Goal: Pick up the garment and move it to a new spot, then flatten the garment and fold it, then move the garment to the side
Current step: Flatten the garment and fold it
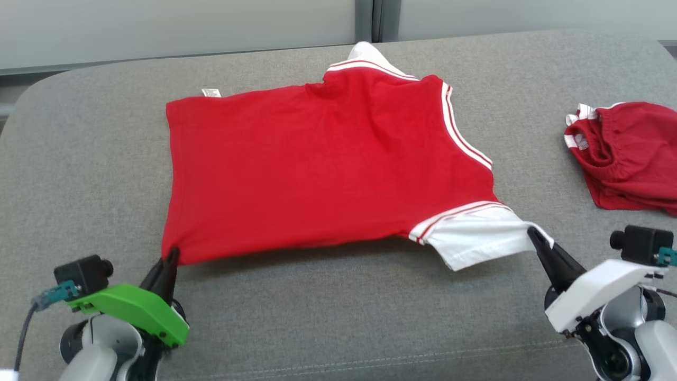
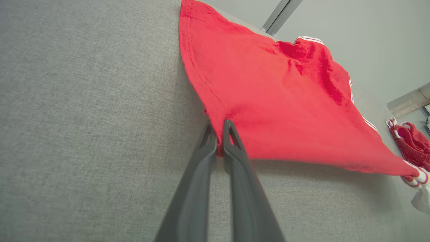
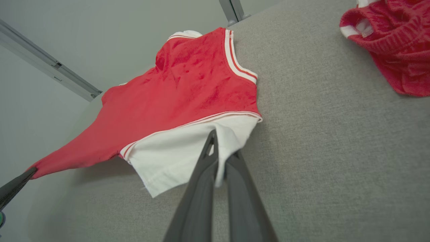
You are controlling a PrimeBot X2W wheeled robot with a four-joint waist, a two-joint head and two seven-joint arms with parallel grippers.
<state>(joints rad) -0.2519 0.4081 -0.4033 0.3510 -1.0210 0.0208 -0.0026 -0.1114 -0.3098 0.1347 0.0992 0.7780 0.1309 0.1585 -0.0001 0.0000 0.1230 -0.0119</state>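
The garment (image 1: 328,164) is a red T-shirt with white sleeves and red-white stripes, spread across the grey padded surface (image 1: 338,317). Its near edge hangs lifted off the padding between my two grippers. My left gripper (image 1: 170,257) is shut on the shirt's near left hem corner; in the left wrist view the red cloth (image 2: 278,101) is pinched between its fingertips (image 2: 220,137). My right gripper (image 1: 534,235) is shut on the edge of the white sleeve (image 1: 476,235); the right wrist view shows that sleeve (image 3: 181,154) caught between the fingers (image 3: 218,158).
A second red garment (image 1: 629,153) with white trim lies bunched at the right edge of the surface, also seen as a crumpled red heap (image 3: 389,40) in the right wrist view. A pale wall with a grey vertical post (image 1: 373,18) runs behind the surface.
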